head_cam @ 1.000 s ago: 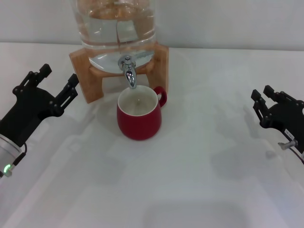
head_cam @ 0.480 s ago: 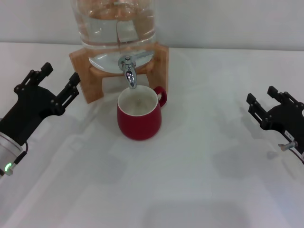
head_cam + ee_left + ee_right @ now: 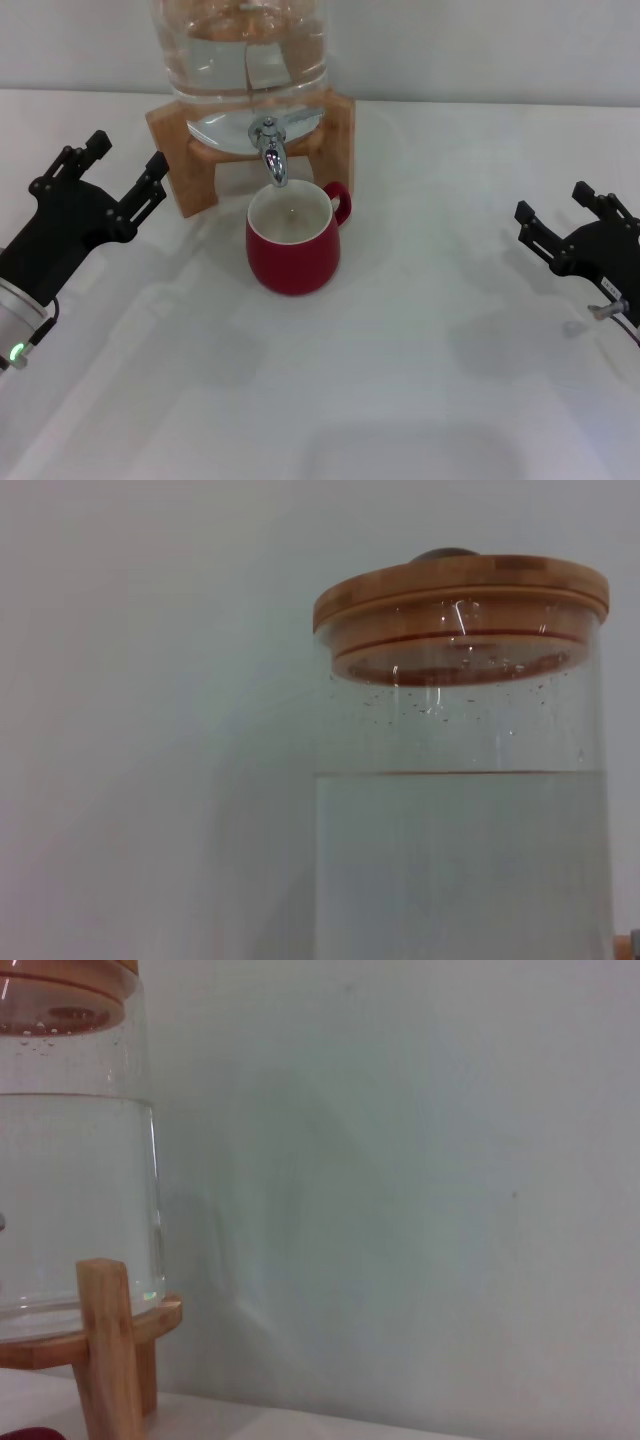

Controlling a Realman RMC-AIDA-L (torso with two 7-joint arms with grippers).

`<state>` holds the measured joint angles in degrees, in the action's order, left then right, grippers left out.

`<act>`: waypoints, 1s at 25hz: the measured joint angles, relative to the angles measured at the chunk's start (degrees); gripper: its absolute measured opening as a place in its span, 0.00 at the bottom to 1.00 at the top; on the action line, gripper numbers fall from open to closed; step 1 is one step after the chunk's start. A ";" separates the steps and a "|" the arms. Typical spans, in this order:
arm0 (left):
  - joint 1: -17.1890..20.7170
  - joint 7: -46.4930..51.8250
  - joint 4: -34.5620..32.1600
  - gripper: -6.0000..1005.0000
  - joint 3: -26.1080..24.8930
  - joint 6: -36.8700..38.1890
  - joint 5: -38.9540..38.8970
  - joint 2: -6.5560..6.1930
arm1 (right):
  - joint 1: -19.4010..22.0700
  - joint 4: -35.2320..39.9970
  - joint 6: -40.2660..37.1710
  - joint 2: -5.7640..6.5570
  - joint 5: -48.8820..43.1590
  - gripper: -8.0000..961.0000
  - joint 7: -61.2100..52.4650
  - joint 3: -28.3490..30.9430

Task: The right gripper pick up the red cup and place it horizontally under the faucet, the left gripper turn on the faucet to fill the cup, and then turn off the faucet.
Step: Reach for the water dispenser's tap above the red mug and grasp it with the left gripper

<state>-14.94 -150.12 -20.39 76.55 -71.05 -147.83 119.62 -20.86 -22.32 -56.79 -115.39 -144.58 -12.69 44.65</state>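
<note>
The red cup (image 3: 293,248) stands upright on the white table, its cream inside facing up and its handle toward the right, directly below the chrome faucet (image 3: 270,148). No stream of water shows from the spout. The faucet sits on the glass water jar (image 3: 245,50) in a wooden stand (image 3: 190,150). My left gripper (image 3: 115,178) is open, left of the stand and apart from the faucet. My right gripper (image 3: 562,215) is open at the far right, well away from the cup. A sliver of the cup's rim (image 3: 30,1433) shows in the right wrist view.
The jar with its wooden lid (image 3: 460,600) and water level fills the right half of the left wrist view. The right wrist view shows the jar (image 3: 70,1160) and a stand leg (image 3: 108,1345) against a pale wall. White table (image 3: 400,380) spreads in front of the cup.
My right gripper has opened wider. The left gripper, cup and faucet have stayed put.
</note>
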 joint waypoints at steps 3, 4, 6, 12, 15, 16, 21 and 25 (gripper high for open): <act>0.00 0.00 -0.04 0.75 0.03 -0.10 0.00 0.00 | 0.16 -0.33 -0.25 -0.06 0.00 0.85 -0.12 -0.36; 0.00 0.00 -0.08 0.75 0.09 -0.13 0.00 0.00 | 0.22 -0.44 -0.44 -0.07 0.00 0.85 -0.18 -0.47; 0.00 0.00 -0.30 0.75 0.26 -0.25 0.18 0.00 | 0.30 -0.58 -0.77 -0.08 0.00 0.85 -0.25 -0.62; 0.17 1.60 -0.77 0.75 1.22 -1.06 1.26 -0.19 | 0.36 -0.48 -0.83 -0.10 -0.39 0.84 -1.86 -0.71; 0.43 2.86 -1.33 0.75 1.94 -1.04 1.55 -0.38 | 0.34 -0.32 -0.75 -0.10 -0.48 0.84 -2.23 -0.71; 0.77 3.19 -2.11 0.75 2.21 -0.84 2.06 -0.43 | 0.33 -0.30 -0.62 -0.10 -0.50 0.84 -2.27 -0.71; 3.56 4.40 -7.21 0.75 2.70 1.07 4.70 -0.27 | 0.29 -0.20 -0.29 -0.12 -0.49 0.84 -2.31 -0.71; 5.81 11.50 -14.02 0.75 2.68 4.49 10.26 -0.54 | 0.27 -0.14 -0.23 -0.19 -0.35 0.84 -2.33 -0.71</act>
<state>-9.13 -138.61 -34.41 79.23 -66.56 -137.57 119.08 -20.59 -22.46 -57.01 -115.58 -144.92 -15.02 43.94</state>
